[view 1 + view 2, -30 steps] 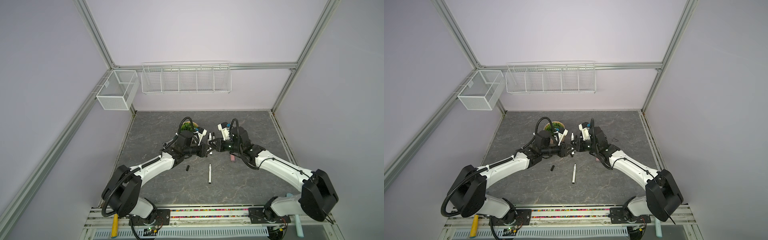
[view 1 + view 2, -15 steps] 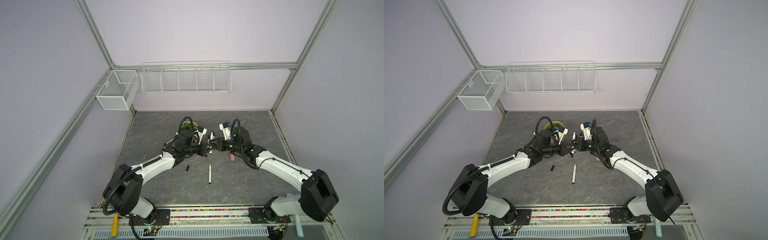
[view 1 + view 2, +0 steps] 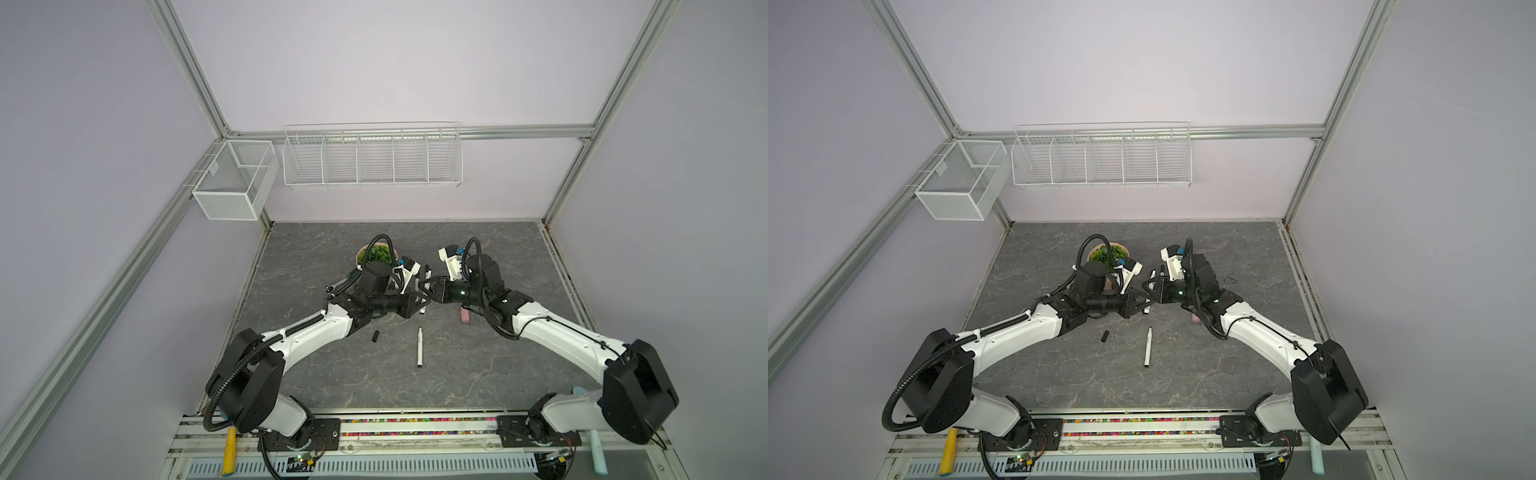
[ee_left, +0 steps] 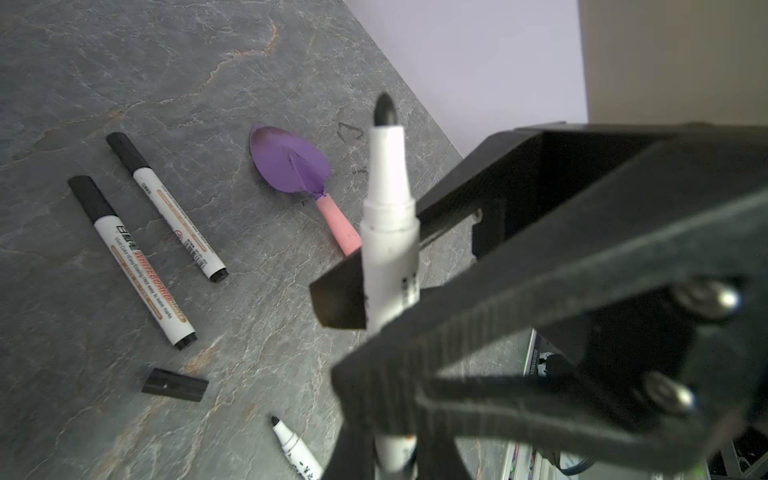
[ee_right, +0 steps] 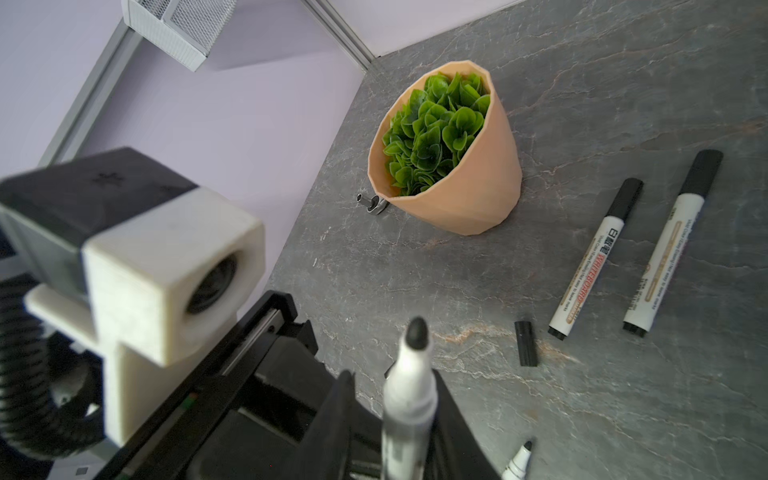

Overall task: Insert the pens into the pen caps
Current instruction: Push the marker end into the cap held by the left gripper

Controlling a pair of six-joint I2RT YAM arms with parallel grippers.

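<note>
Bare pen (image 4: pixel 388 232) clamped in left end effector (image 4: pixel 374 328); right end effector (image 3: pixel 430 289) alongside, cannot tell if gripping. Risk: pen tilts in clamp, misses cap (image 4: pixel 174 384) mouth, smears ink.

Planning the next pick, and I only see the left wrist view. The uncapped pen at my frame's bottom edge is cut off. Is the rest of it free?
Observer: Yes. In both top views that loose pen lies whole on the table, touching nothing.
Operator: What stands farther back, outside my frame?
Observer: A potted plant, upright on the table, clear in the right wrist view.
Operator: Anything beside it?
Observer: The end of a metal tool pokes out from behind it.
</note>
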